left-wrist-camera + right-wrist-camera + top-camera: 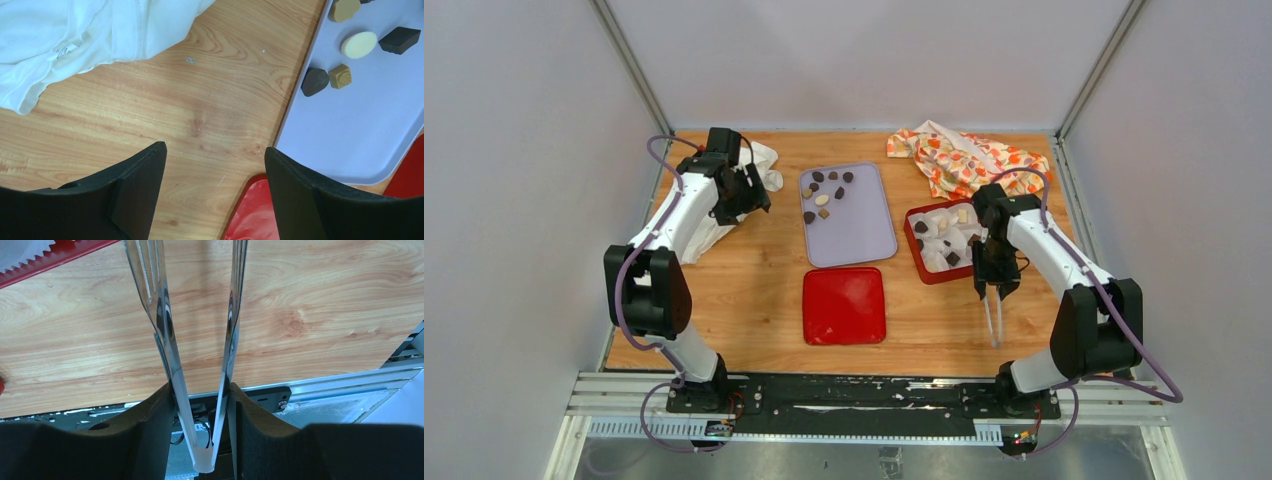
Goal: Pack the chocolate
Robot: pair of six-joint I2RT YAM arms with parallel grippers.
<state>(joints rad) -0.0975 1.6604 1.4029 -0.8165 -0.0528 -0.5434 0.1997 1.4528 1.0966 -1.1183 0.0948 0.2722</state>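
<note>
Several chocolate pieces (824,195), dark, tan and cream, lie on the far end of a lavender tray (864,240). More chocolate (951,258) sits in white paper cups inside a red box (914,245). My right gripper (996,292) hovers at the box's near right corner, shut on metal tongs (992,322). In the right wrist view, both fingers press the tongs (167,335) just above the hinge, the arms spread and empty; the gripper (200,390) is over bare wood. My left gripper (749,195) is open and empty left of the tray, above wood (215,155). Its view shows chocolate (358,44) on the tray (360,130).
A flat red lid (844,305) lies in front of the tray; its corner (255,210) shows in the left wrist view. A white cloth (759,165) lies at the far left and a patterned orange cloth (964,155) at the far right. The metal rail (325,385) borders the near edge.
</note>
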